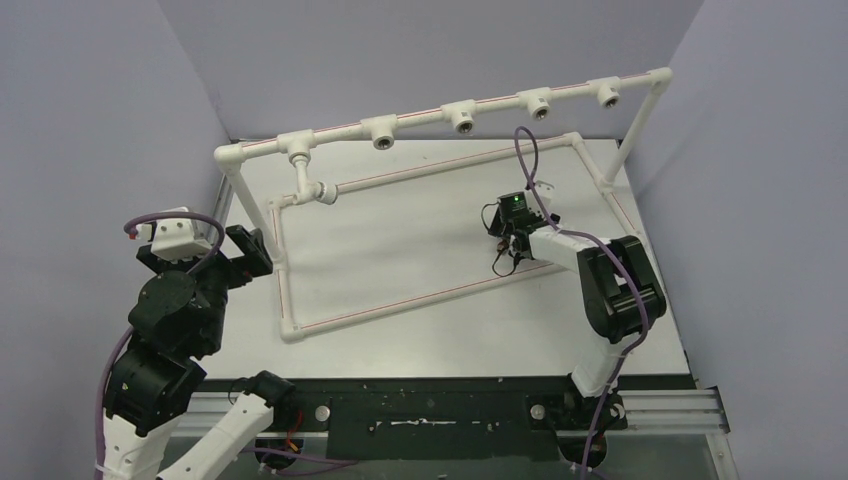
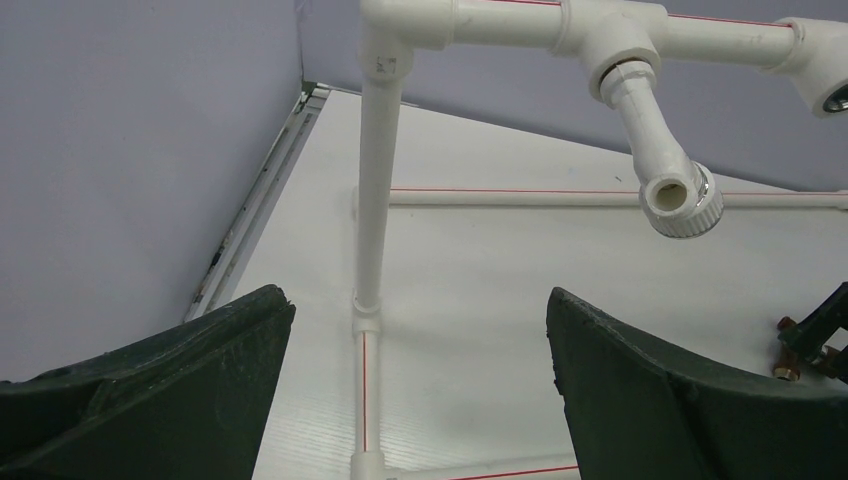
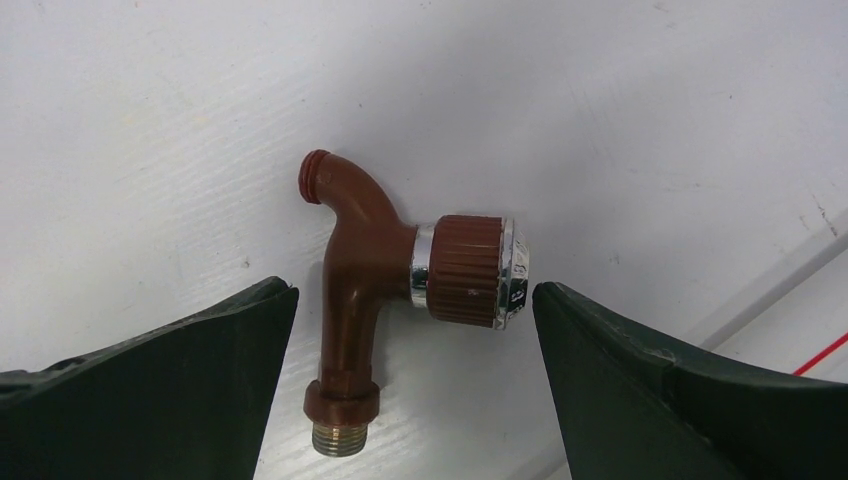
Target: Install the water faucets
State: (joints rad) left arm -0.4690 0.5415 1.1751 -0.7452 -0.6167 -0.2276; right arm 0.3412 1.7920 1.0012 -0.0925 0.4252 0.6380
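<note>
Now our right gripper (image 1: 507, 247) hangs over the brown tap (image 3: 350, 290) with its jaws wide apart.
We reach the right arm out across the table (image 1: 400, 240) and bend its wrist down, so the gripper points at the tabletop. In the right wrist view the brown tap lies flat on the table between the two fingers and touches neither one. Its knob points at the right finger and its metal screw end is nearest the camera. Our left arm is folded up by the left edge of the table. The left gripper (image 2: 420, 300) is raised and faces the corner of the pipe frame (image 1: 450, 110), with its jaws wide apart and nothing in them. The white tap (image 2: 665, 150) hangs from the leftmost socket (image 2: 620, 55) on the top pipe.
</note>
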